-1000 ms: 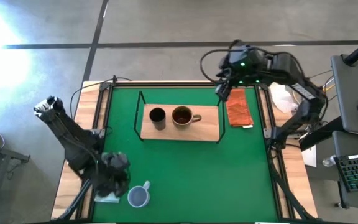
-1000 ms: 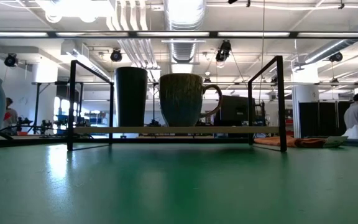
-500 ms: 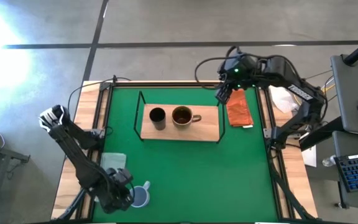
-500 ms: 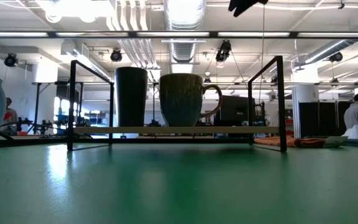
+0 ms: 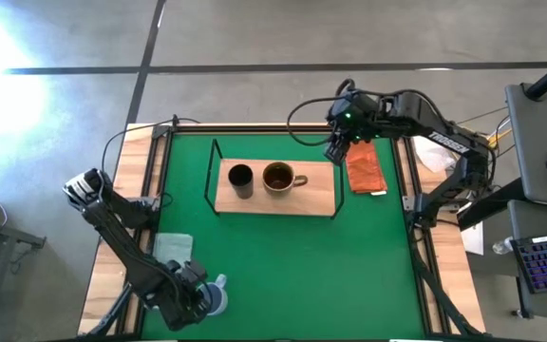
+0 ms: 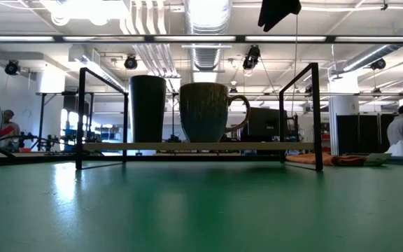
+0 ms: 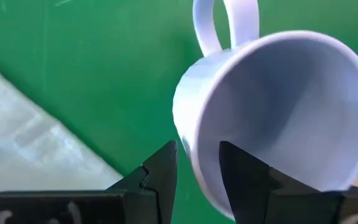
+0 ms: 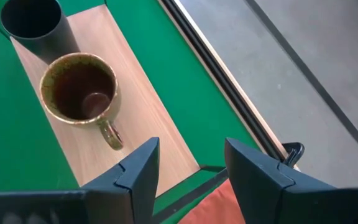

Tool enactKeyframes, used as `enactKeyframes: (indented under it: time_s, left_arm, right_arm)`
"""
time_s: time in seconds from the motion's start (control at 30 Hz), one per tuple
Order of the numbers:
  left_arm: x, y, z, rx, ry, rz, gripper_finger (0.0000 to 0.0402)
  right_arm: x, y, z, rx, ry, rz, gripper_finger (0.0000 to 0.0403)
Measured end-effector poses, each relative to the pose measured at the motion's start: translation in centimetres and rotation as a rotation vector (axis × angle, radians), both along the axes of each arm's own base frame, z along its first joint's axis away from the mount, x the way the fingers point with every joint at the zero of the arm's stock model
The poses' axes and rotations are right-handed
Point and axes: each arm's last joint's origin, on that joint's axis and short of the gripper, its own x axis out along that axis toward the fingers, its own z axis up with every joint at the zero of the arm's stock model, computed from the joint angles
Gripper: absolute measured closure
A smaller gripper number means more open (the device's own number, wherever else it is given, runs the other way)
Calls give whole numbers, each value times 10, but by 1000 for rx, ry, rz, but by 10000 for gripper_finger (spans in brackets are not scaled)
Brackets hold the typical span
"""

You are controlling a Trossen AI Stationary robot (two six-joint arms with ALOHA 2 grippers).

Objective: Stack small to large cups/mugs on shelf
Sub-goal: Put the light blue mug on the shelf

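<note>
A flat light-wood shelf [image 5: 316, 195] with thin black wire ends sits toward the far edge of the green surface [image 5: 349, 266]. On its left half stand a matte black handleless cup [image 5: 240, 179] and, just right of it, a glossy brown-gold mug [image 5: 279, 178], handle pointing right. A smooth pale blue-grey mug [image 5: 216, 299] stands near the surface's near left corner, beside a pale translucent cloth [image 5: 171, 247]. The left gripper [image 5: 196, 302] reaches low to it, jaws wide with one finger inside and one outside the rim; a second ago it was higher up. The right gripper [image 5: 338, 150] hovers above the shelf's right end, jaws wide and empty, having come down a little.
</note>
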Motion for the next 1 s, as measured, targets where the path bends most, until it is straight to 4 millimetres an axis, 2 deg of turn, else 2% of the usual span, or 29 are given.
enactKeyframes:
  time_s: [0.13, 0.27, 0.4, 0.47, 0.6, 0.73, 0.83, 1.0]
  left_arm:
    - [6, 2, -3, 18, -16, -34, 320]
    - [14, 7, -3, 34, -32, -88, 387]
    - [19, 15, -1, 65, -38, -115, 398]
    - [18, 24, 7, 96, -31, -131, 399]
    - [4, 55, 45, 163, -9, -179, 400]
    - [-4, 94, 95, 201, -129, -191, 401]
    - [5, 125, 126, 271, -238, -216, 401]
    - [36, 176, 169, 448, -326, -298, 401]
  right_arm:
    - [-4, 1, 2, 3, -10, -9, 229]
    - [-11, 3, 5, 21, -32, -42, 229]
    - [-24, 7, 11, 49, -40, -86, 231]
    - [-32, 9, 13, 68, -43, -115, 233]
    - [-50, 14, 15, 109, -32, -178, 241]
    - [-66, 19, 12, 147, 3, -232, 252]
    - [-75, 26, 7, 161, -6, -236, 262]
    - [-89, 35, -6, 197, -6, -278, 278]
